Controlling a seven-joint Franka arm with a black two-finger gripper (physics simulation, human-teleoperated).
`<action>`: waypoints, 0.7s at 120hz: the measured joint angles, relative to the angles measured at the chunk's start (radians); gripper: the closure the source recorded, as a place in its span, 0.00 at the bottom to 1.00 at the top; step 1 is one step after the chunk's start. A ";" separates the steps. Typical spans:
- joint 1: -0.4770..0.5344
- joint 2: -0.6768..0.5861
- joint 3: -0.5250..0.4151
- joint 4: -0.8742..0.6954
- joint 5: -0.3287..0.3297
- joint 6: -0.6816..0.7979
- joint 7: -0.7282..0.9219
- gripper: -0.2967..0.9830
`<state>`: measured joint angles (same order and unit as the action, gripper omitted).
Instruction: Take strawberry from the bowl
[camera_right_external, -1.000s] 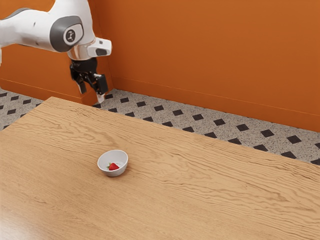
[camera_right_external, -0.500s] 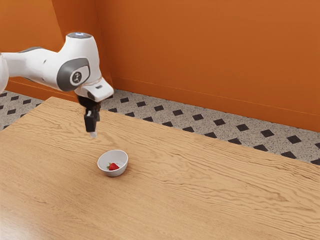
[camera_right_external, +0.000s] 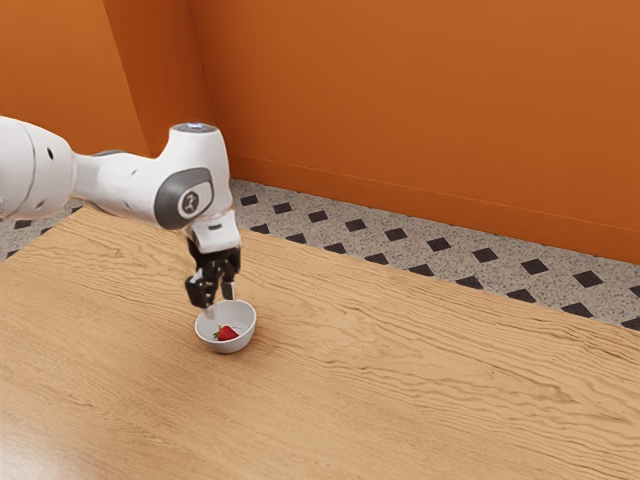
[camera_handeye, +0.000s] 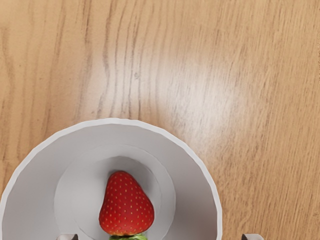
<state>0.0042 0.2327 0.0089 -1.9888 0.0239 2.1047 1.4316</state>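
Above the white bowl (camera_right_external: 232, 347), held the end effector (camera_right_external: 219, 304) open, pointed down, with black fingers (camera_right_external: 202, 291) spread apart. Had light fingertips close to the rim; couldn't tell if touching it. Found the strawberry (camera_right_external: 227, 334) inside the bowl, under the hand, lying on the bottom. Read it in the wrist view as on its side, red and seeded, with narrow end away from the line between the fingertips and green leaves (camera_handeye: 128, 237) close to that line. Saw the bowl sitting upright on the wood-grain surface (camera_right_external: 400, 380), with a soft bright reflection (camera_handeye: 200, 95) beside it. Had the white-and-grey arm (camera_right_external: 125, 187) reaching in from the exterior view's left. Past the surface's edge, saw patterned floor (camera_right_external: 330, 230) with dark diamonds, then an orange wall (camera_right_external: 420, 100).
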 joint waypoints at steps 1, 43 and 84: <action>0.000 0.003 -0.001 0.000 -0.002 0.001 0.004 0.47; 0.011 0.081 -0.007 0.002 -0.038 0.065 0.138 0.52; 0.030 0.137 -0.007 0.008 -0.041 0.122 0.211 0.53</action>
<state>0.0344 0.3694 0.0016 -1.9809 -0.0168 2.2272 1.6423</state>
